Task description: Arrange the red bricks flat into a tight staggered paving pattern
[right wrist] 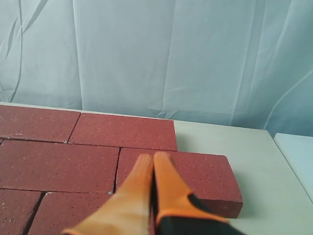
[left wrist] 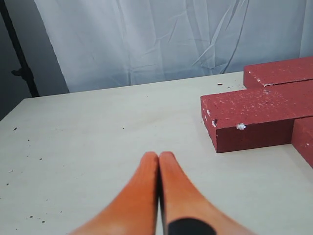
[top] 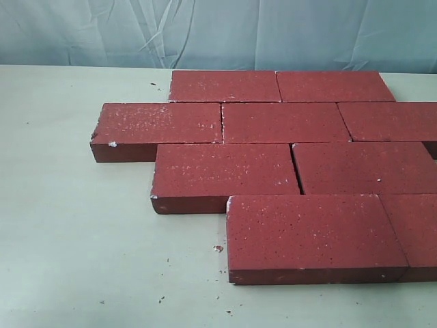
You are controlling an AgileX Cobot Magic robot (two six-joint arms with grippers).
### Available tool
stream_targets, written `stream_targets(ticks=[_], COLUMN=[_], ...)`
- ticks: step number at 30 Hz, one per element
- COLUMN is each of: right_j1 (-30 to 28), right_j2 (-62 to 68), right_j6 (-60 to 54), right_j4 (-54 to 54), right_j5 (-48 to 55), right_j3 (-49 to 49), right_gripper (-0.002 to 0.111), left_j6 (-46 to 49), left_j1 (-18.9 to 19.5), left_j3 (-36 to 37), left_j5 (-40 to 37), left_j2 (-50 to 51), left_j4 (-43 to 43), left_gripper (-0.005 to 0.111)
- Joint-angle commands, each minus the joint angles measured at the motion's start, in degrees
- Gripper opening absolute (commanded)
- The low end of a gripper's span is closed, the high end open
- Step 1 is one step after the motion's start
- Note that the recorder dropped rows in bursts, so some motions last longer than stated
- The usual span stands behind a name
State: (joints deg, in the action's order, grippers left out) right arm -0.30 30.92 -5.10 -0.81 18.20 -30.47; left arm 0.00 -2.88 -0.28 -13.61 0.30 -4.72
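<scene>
Several dark red speckled bricks (top: 283, 121) lie flat on the pale table in four staggered rows, edges touching. The second row's left brick (top: 158, 123) sticks out furthest left; its chipped end also shows as the nearest brick (left wrist: 259, 110) in the left wrist view. No gripper appears in the exterior view. My left gripper (left wrist: 159, 155) is shut and empty over bare table, apart from the bricks. My right gripper (right wrist: 152, 157) is shut and empty, above a brick (right wrist: 195, 174) at the pattern's edge; it does not touch the brick.
The pale table (top: 75, 225) shows small crumbs and chips (top: 218, 249) near the front bricks. A wrinkled light blue curtain (top: 218, 31) hangs behind. The right wrist view shows the table's edge (right wrist: 288, 166) beyond the bricks.
</scene>
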Motion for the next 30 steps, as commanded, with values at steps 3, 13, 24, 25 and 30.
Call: stream_targets(ticks=[3, 13, 24, 25, 30], right_j1=[-0.4, -0.4, -0.4, -0.4, -0.4], right_j2=[-0.4, -15.2, -29.9, -29.9, -30.3], right_j6=[-0.2, -0.2, -0.2, -0.1, 1.5], right_j4=[-3.3, -3.5, -2.2, -2.2, 0.2], right_j5=[-6.4, -17.5, -17.3, -17.3, -15.0], right_j3=[1.8, 20.7, 30.1, 30.1, 30.1], right_gripper=[-0.001, -0.001, -0.001, -0.001, -0.001], left_j6=[0.0, 0.0, 0.5, 0.5, 0.5], left_j1=[0.0, 0.0, 0.0, 0.0, 0.0], left_j3=[0.3, 0.3, 0.3, 0.3, 0.3], left_j5=[0.6, 0.6, 0.8, 0.8, 0.8], left_j2=[-0.3, -0.3, -0.3, -0.3, -0.3], left_j4=[0.2, 0.2, 0.2, 0.2, 0.2], left_gripper=[0.0, 0.0, 0.0, 0.0, 0.0])
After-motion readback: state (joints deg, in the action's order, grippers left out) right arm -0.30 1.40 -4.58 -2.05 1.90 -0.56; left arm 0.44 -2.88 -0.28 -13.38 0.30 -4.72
